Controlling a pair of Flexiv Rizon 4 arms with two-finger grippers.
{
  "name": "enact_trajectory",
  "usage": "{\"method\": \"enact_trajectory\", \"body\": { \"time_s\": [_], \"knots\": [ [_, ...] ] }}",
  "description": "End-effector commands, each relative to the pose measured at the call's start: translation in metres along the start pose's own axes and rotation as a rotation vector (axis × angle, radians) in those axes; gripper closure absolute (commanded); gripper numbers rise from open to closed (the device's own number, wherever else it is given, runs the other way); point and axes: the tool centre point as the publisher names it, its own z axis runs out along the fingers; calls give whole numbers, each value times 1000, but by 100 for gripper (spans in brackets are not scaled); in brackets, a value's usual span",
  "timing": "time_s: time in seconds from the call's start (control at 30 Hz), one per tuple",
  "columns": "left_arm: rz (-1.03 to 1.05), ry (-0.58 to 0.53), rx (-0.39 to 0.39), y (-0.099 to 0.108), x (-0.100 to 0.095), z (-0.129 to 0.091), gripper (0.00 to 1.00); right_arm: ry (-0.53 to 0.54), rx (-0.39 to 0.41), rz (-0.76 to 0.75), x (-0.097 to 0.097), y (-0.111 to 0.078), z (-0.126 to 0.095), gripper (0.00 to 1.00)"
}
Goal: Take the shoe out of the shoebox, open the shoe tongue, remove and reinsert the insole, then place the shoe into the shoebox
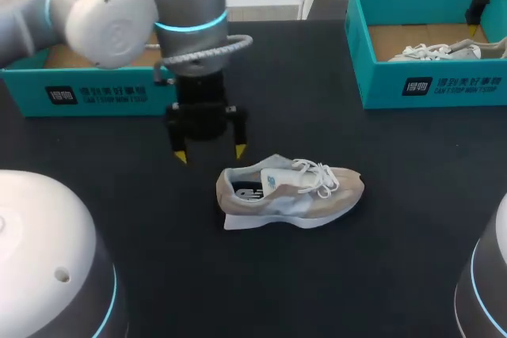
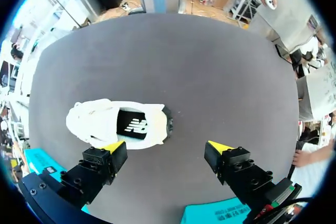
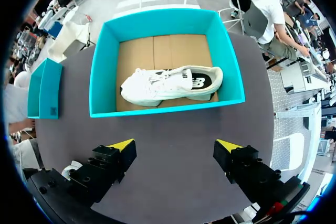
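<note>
**Task state, read from near to far.** On the black table (image 1: 333, 290) the beige sneaker (image 1: 289, 193) stands on its sole, outside any box. Its toe points right and its heel left, and the white laces lie loose over the tongue. The printed insole (image 2: 137, 126) shows through the collar. It appears to lie inside the shoe, though I cannot tell whether it is fully seated.

Just beyond the heel hangs my left gripper (image 1: 210, 153), fingers spread and holding nothing. It is near the sneaker but not touching it.

Farther off at the far left, the teal left shoebox (image 1: 79, 94) is partly hidden by my left arm. At the far right, the right shoebox (image 3: 168, 109) holds a second, white sneaker (image 3: 168, 85) lying on its cardboard floor. My right gripper (image 3: 176, 145) hovers on the near side of that box, fingers apart and empty.

**Judgement.** The take-out step is done for the beige sneaker. Nothing shows whether the tongue and insole steps have been carried out. Putting the sneaker back into a shoebox remains to be done.
</note>
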Motion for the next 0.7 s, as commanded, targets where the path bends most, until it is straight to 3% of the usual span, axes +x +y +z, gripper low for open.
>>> {"method": "enact_trajectory", "body": {
  "time_s": [0.03, 0.33, 0.7],
  "knots": [
    [4, -157, -15, -6, 28, -1, 0, 1, 0, 0, 0, 0, 0, 0],
    [-9, -173, -2, -4, 30, -2, 0, 1, 0, 0, 0, 0, 0, 0],
    [-465, -528, 295, -6, 74, -15, 0, 1, 0, 0, 0, 0, 0, 0]
  ]
}}
